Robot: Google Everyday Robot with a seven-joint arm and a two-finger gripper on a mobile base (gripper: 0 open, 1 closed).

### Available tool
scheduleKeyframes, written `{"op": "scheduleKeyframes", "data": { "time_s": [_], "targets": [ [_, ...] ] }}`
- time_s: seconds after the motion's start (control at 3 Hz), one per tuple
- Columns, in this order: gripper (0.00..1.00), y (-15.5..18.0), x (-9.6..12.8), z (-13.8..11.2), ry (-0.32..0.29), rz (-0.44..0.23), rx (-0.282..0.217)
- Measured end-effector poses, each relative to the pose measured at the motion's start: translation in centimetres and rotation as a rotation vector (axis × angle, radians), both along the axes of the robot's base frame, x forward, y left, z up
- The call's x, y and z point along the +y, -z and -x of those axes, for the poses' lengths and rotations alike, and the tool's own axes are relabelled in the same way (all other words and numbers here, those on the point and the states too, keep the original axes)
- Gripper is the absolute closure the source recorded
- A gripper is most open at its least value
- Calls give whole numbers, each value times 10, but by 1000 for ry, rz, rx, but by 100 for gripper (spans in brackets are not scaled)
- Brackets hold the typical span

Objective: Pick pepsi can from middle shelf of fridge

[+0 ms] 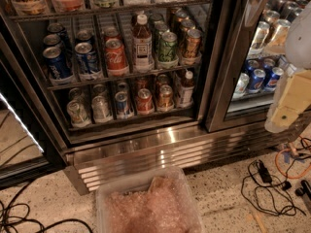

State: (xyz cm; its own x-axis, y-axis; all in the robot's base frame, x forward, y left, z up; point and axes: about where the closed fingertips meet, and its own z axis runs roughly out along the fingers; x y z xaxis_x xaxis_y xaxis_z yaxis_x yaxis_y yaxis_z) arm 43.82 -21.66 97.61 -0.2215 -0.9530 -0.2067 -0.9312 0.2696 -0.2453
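Observation:
The fridge (219, 57) stands open in front of me, with its ribbed steel base panel (160, 155) below. The pepsi can (88, 59), blue with white and red markings and a silver top, stands upright at the front of the middle shelf (133, 74), second lane from the left. A darker blue can (56, 64) is on its left and a red Coca-Cola can (116, 57) on its right. My gripper (287, 106) shows as a cream-coloured piece at the right edge, in front of the shut glass door, far to the right of the pepsi can and outside the shelf.
On the same shelf stand a bottle (142, 41), a green can (168, 47) and a brown can (191, 44). More cans fill the lower shelf. A clear plastic bin (146, 205) sits on the floor in front. Cables (272, 183) lie at the right.

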Motion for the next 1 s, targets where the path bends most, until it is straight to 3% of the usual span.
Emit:
{"op": "scheduleKeyframes", "data": {
  "time_s": [0.33, 0.67, 1.0],
  "targets": [
    [0, 10, 19, -16, -37, -16, -18],
    [0, 10, 19, -17, -38, -17, -20],
    [0, 19, 33, -39, -41, -79, -44]
  ]
}}
